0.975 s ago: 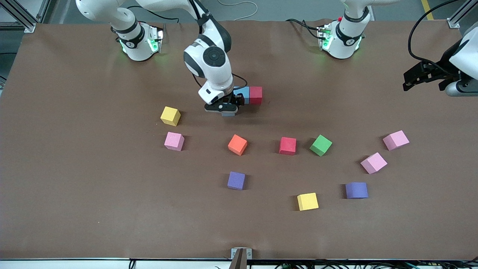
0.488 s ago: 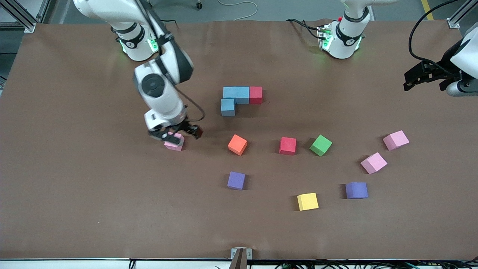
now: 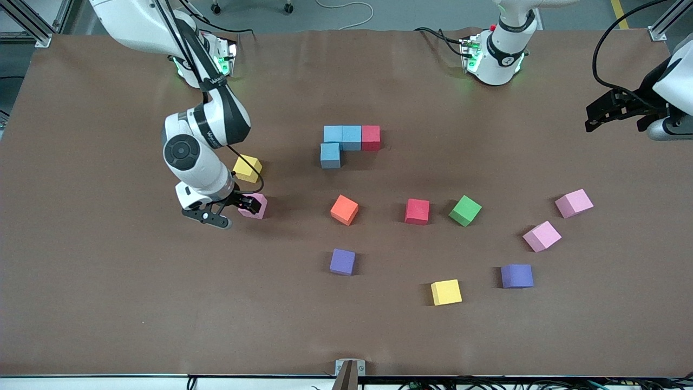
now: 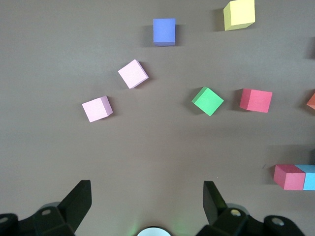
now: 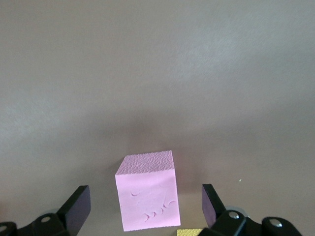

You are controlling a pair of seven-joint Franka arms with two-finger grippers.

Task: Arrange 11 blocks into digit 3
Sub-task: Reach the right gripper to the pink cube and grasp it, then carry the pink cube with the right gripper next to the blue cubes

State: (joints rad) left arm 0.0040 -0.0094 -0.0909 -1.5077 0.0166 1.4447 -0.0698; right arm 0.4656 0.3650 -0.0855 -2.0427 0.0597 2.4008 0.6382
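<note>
Three light blue blocks (image 3: 333,134) and a red block (image 3: 371,137) lie joined as the start of the digit 3. My right gripper (image 3: 237,211) is open, low over the table, with a pink block (image 3: 254,206) between its fingers' line; the block also shows in the right wrist view (image 5: 147,196). A yellow block (image 3: 247,168) lies just farther from the camera. My left gripper (image 3: 601,116) is open and empty, waiting above the left arm's end of the table. It also shows in the left wrist view (image 4: 147,206).
Loose blocks lie nearer the camera: orange (image 3: 345,209), red (image 3: 417,211), green (image 3: 465,210), two pink (image 3: 574,203) (image 3: 541,236), two purple (image 3: 342,262) (image 3: 516,275), yellow (image 3: 446,292). The brown table (image 3: 108,298) is bare nearest the camera.
My right gripper left the third light blue block at the figure and swung toward the right arm's end, down to the pink block. The left arm has not moved.
</note>
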